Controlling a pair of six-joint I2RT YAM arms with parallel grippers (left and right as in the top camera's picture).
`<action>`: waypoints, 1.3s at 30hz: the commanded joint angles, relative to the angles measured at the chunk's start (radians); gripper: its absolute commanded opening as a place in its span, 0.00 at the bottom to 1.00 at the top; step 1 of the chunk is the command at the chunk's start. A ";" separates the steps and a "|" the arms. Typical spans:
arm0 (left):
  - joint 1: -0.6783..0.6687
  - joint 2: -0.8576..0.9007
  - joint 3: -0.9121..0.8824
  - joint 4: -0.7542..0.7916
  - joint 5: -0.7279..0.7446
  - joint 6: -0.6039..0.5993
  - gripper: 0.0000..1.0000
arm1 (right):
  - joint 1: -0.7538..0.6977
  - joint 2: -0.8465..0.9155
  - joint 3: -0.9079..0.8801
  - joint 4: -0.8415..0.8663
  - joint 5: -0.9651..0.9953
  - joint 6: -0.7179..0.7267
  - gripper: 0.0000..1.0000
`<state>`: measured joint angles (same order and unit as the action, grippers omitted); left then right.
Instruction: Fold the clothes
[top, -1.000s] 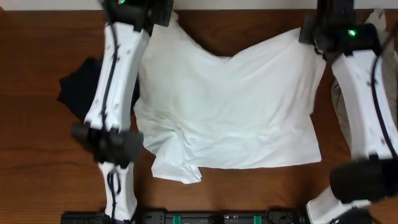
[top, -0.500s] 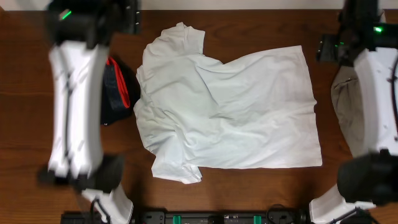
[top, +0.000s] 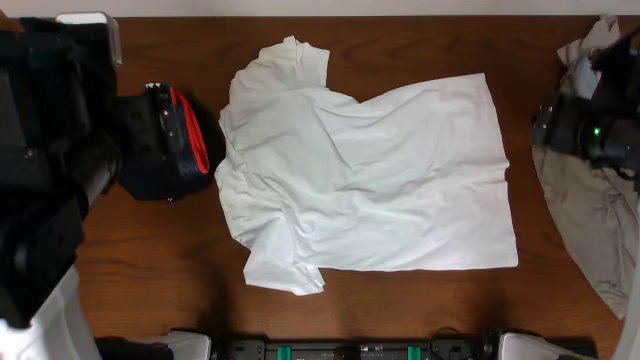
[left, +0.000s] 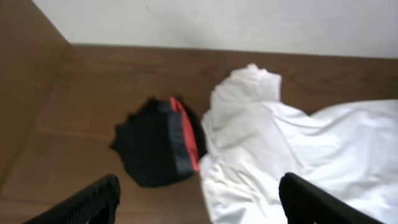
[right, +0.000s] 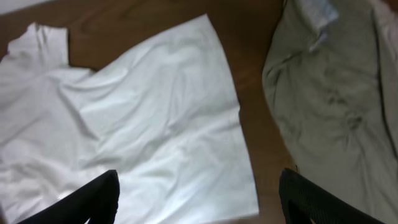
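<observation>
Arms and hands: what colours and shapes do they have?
The left arm is black, with a white link nearer its base. The right arm is black with a small green light. The left hand and right hand each have two black fingers.

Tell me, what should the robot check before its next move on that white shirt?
1. The white T-shirt lies spread on the table: ok.
2. The shirt is smooth: not ok; it is creased, and one sleeve is bunched up.
3. The left gripper is open and empty: ok.
4. The right gripper is open and empty: ok.
5. The black garment lies apart from the shirt: cannot tell; their edges meet or nearly meet.
6. The khaki garment lies apart from the shirt: ok; bare wood shows between them.
</observation>
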<state>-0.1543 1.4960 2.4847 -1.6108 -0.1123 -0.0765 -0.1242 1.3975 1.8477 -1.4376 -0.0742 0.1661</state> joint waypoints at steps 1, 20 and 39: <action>0.000 0.028 -0.101 -0.078 0.117 -0.070 0.84 | 0.001 0.019 -0.002 -0.019 -0.024 0.020 0.79; 0.003 0.081 -1.181 0.327 0.211 -0.293 0.76 | 0.016 0.063 -0.467 0.145 -0.073 0.021 0.80; 0.003 0.081 -1.550 0.603 0.360 -0.344 0.75 | 0.003 0.064 -0.921 0.400 0.103 0.294 0.75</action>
<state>-0.1532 1.5875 0.9348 -1.0046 0.2375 -0.4091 -0.1165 1.4658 0.9627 -1.0569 -0.0582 0.3767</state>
